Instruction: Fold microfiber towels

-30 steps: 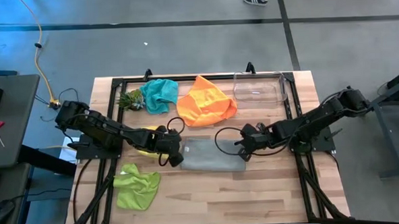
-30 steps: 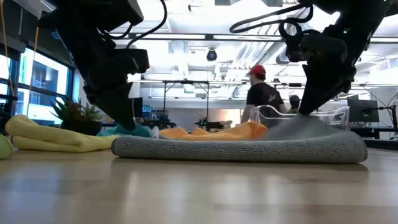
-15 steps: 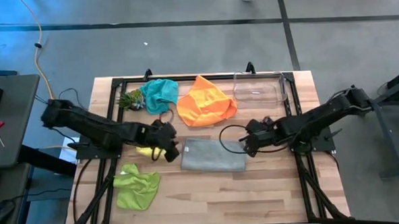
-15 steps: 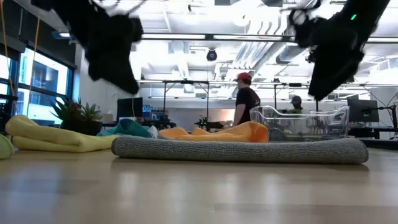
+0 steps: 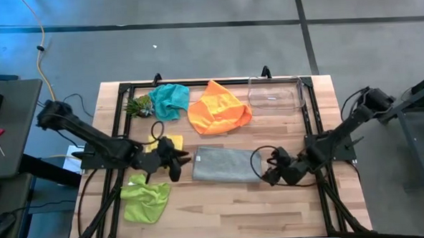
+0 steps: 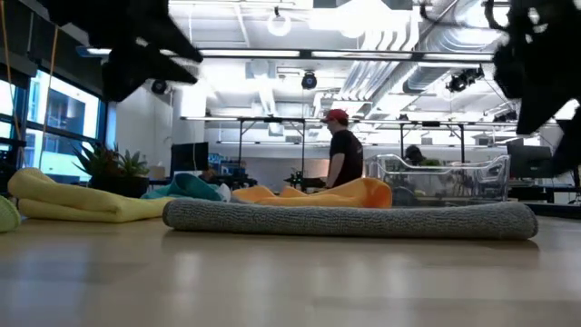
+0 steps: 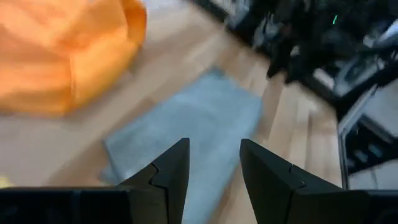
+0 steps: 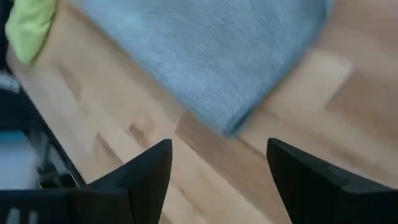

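Note:
The grey towel (image 5: 225, 164) lies folded flat on the table's middle (image 6: 349, 220). My left gripper (image 5: 177, 163) hovers open just off its left edge, with the towel ahead of its fingers (image 7: 214, 165). My right gripper (image 5: 270, 175) hovers partly open off the towel's near right corner (image 8: 217, 168). The orange towel (image 5: 219, 108) and the teal towel (image 5: 169, 101) lie crumpled at the far side. The lime green towel (image 5: 145, 197) lies near left. The yellow towel (image 6: 82, 204) lies partly under my left arm.
A clear plastic bin (image 5: 275, 95) stands at the far right, and a small spiky green plant (image 5: 138, 106) lies beside the teal towel. Bare wood lies along the near edge (image 5: 230, 211). A person (image 6: 343, 154) walks in the room beyond the table.
Both grippers have let go of the grey towel and moved off it. The left has risen, the right drawn back toward the table's right and near edges. The towel's right end, pulled up a second ago, has settled flat.

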Motion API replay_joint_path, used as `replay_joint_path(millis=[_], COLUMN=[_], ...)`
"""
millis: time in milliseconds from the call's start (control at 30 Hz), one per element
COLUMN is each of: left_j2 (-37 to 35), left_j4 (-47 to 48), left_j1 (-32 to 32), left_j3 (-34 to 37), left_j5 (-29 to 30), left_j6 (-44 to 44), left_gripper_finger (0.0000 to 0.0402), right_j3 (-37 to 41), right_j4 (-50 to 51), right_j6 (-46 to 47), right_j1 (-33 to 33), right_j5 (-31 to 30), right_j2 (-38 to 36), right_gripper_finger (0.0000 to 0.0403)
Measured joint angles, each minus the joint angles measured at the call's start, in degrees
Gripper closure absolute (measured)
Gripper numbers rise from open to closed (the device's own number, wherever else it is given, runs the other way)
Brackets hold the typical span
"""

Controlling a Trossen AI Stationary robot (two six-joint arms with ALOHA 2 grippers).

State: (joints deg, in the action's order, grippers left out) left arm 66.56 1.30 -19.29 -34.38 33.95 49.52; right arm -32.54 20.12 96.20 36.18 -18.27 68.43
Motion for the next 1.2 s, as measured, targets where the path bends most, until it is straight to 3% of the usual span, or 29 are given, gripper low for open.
replay_joint_path(millis=[167,267,500,600,767,1200], left_j2=[2.3,3.2,5.0,5.4,5.9,5.8], left_j4=[-2.3,-2.2,-1.1,2.1,7.9,9.2], left_j1=[0.6,2.6,9.1,10.4,10.7,10.7], left_j3=[-0.2,-0.2,-0.3,-0.2,-0.2,-0.2], left_j5=[-3.6,-4.2,-12.1,-13.7,-13.9,-14.0], left_j6=[0.4,0.9,1.0,1.3,1.1,0.9], left_gripper_finger=[0.0268,0.0268,0.0275,0.0302,0.0390,0.0400], right_j3=[1.8,2.0,2.0,2.0,1.9,1.7], right_j4=[-1.4,-2.0,-7.0,-7.7,-8.7,-16.0], right_j6=[11.6,11.9,8.8,8.8,11.8,16.0], right_j1=[-1.7,-3.7,-8.4,-9.5,-10.7,-13.7], right_j5=[0.2,0.5,6.3,7.5,7.6,9.0], right_j2=[-0.2,0.8,6.3,8.6,11.8,16.5], right_gripper_finger=[0.0148,0.0148,0.0148,0.0148,0.0148,0.0148])
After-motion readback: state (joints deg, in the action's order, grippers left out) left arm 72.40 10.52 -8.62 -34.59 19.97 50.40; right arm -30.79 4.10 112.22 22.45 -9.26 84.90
